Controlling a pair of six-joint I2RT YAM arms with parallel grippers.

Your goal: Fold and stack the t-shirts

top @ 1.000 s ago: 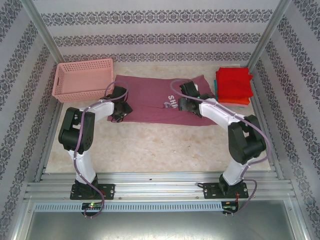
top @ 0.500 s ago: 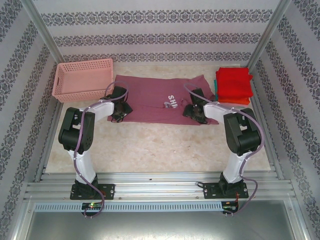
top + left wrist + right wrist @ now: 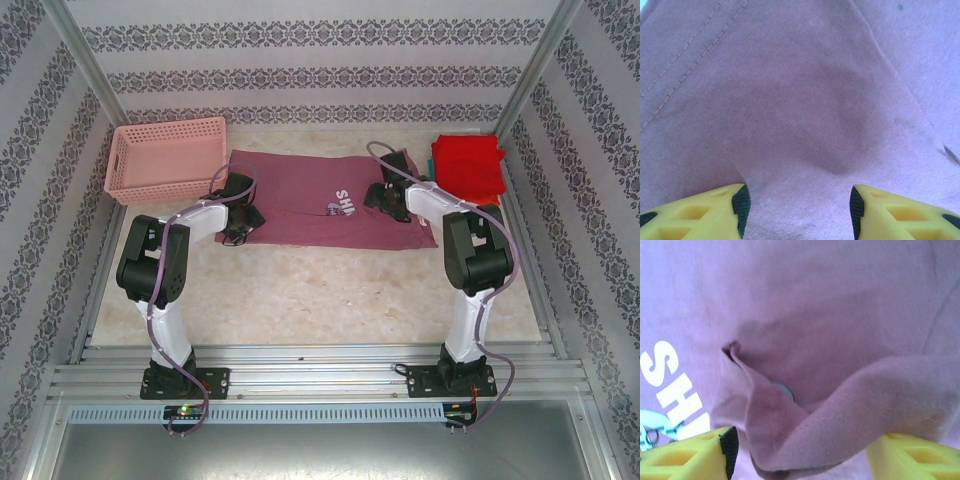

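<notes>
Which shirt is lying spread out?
The maroon shirt with white lettering lies flat; the red shirts sit folded in a stack at far right.

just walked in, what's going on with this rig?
Both arms are working a maroon t-shirt spread on the table. The left claw is open, pressed onto the cloth at the shirt's left end. The right claw is open at the other end, a raised fold of cloth between its fingers. Folded red shirts sit stacked at far right; a pink basket at far left.
</notes>
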